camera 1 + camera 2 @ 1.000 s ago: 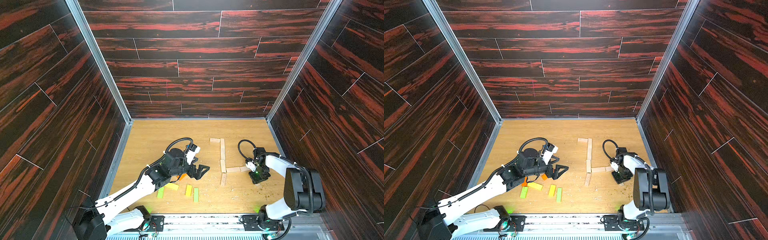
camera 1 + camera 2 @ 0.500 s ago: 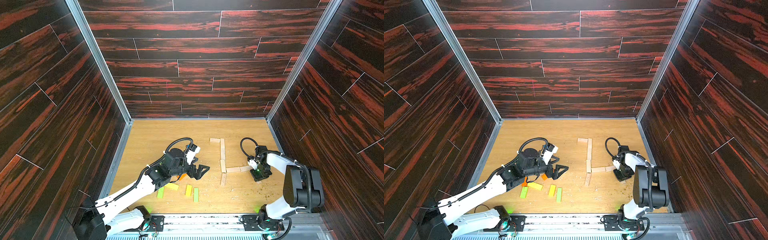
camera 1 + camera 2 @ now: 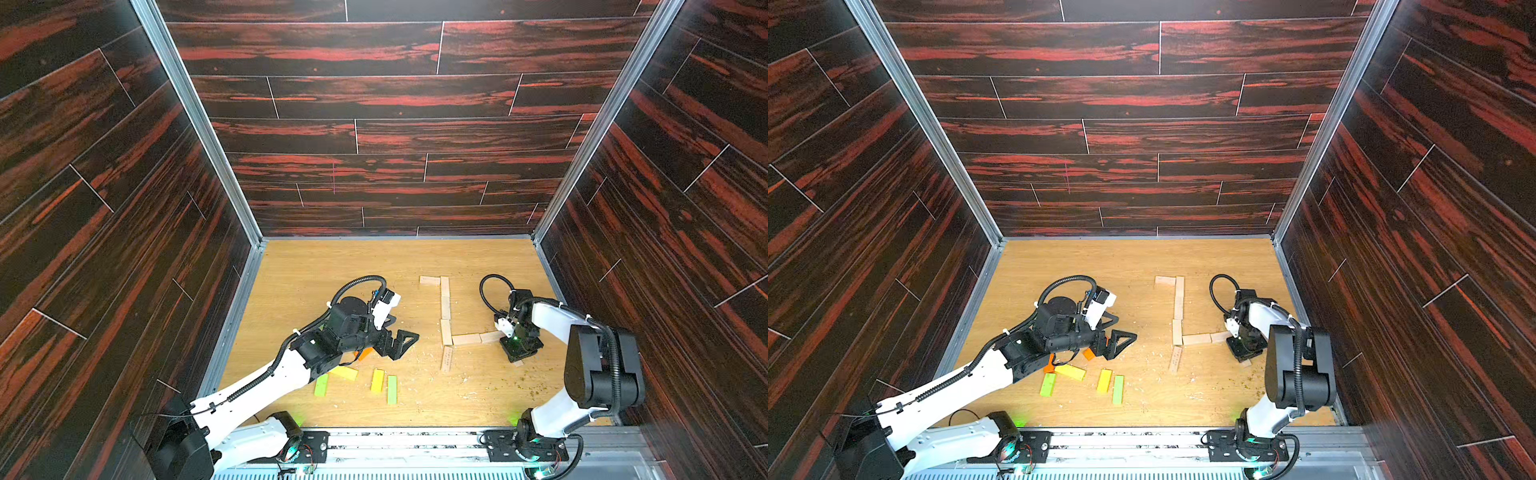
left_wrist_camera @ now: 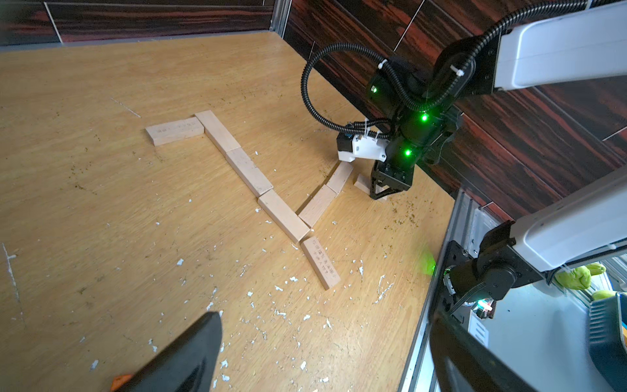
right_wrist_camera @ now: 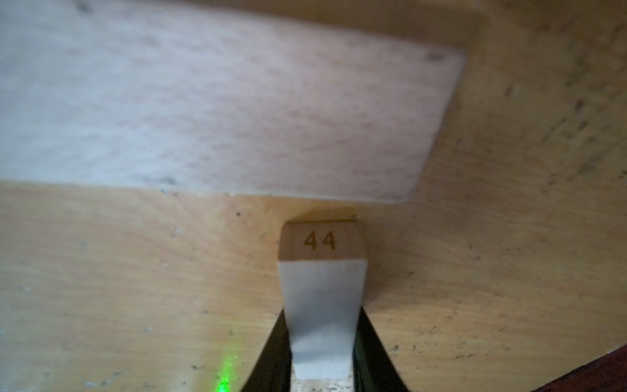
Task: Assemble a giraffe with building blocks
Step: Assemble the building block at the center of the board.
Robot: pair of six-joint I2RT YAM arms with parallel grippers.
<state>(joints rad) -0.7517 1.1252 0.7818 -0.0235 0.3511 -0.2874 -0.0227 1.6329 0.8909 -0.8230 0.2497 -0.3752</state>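
Note:
Pale building blocks lie flat on the table as a figure: a head block, a neck column, two body blocks and a slanted leg block. My right gripper points down at the right end of the body row, shut on a pale block stamped 44 that lies flat just short of the last body block. My left gripper hovers open and empty left of the figure. In the left wrist view its fingers frame bare table.
Coloured blocks lie near the front under the left arm: green, yellow, yellow-orange, green and orange. Dark panel walls enclose the table closely. White flecks and crumbs litter the wood.
The right jaws have closed onto the pale block, and the gripper has shifted slightly toward the body row. The left arm has not moved.

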